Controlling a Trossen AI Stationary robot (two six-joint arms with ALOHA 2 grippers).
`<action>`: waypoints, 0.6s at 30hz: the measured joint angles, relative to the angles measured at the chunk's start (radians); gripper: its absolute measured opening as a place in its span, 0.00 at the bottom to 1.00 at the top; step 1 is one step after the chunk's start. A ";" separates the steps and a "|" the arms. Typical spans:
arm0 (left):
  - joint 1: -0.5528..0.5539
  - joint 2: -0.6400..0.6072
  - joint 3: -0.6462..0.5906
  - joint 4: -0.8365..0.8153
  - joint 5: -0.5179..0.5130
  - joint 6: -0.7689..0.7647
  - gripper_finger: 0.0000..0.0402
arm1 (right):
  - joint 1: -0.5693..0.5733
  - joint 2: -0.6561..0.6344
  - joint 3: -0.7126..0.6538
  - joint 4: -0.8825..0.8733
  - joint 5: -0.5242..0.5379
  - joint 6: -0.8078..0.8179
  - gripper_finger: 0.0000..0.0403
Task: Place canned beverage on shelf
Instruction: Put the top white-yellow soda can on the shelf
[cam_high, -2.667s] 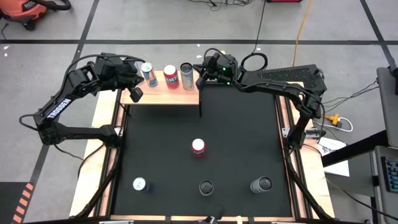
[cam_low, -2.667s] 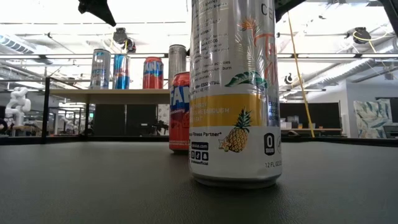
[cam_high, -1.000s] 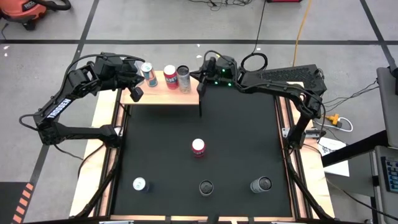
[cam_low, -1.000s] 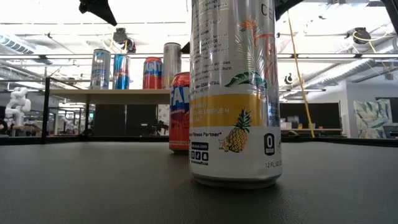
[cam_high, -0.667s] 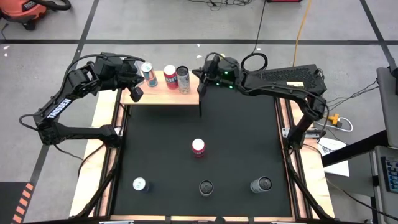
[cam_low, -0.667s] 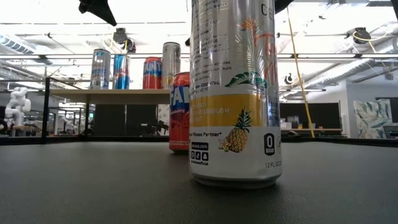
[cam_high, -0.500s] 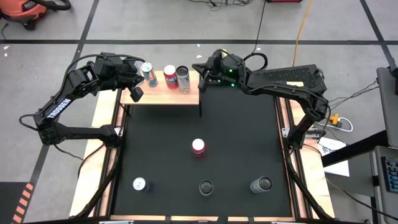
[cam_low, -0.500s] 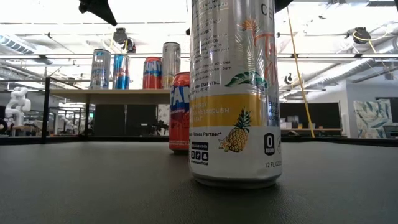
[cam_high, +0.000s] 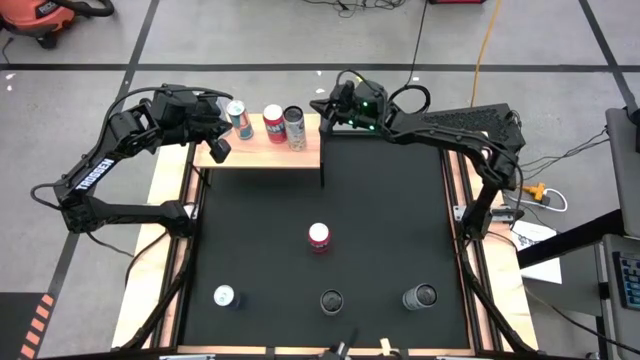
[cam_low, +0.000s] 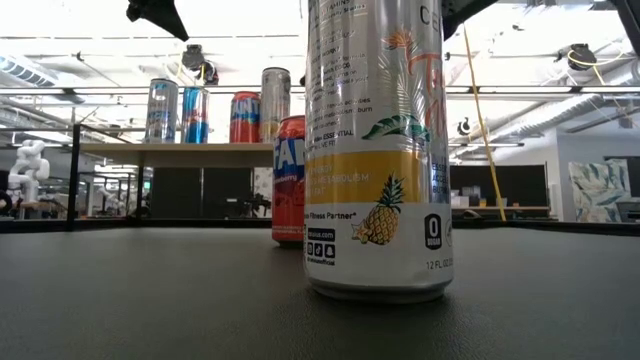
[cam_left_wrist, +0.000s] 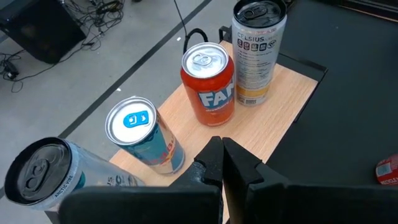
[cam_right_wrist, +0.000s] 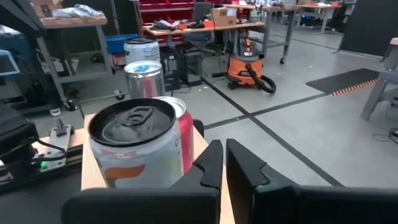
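Hovering empty with fingers closed just beside the Celsius can (cam_high: 294, 126) standing upright on the shelf (cam_high: 262, 152), the right gripper (cam_high: 326, 112) looks clear, while the left gripper (cam_high: 217, 150), also closed and empty, waits above the shelf's other end.

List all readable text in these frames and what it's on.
"12 FL OZ", "0", "Fitness Partner": pineapple can, low view.
"CELSIUS": tall silver can on the shelf.
"FA", rest hidden: red can.
"TROSSEN": left arm.
Fine print on the cans: too small to read.
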 joint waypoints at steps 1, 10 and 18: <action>0.000 0.000 0.000 0.000 0.000 0.000 0.00 | 0.000 0.002 0.000 0.000 0.000 0.003 0.00; 0.000 0.000 0.000 0.001 0.000 0.000 0.00 | 0.008 0.018 0.000 0.011 -0.025 0.011 0.00; 0.000 0.000 0.000 0.003 0.000 0.000 0.00 | 0.018 0.023 0.000 0.008 -0.044 0.018 0.00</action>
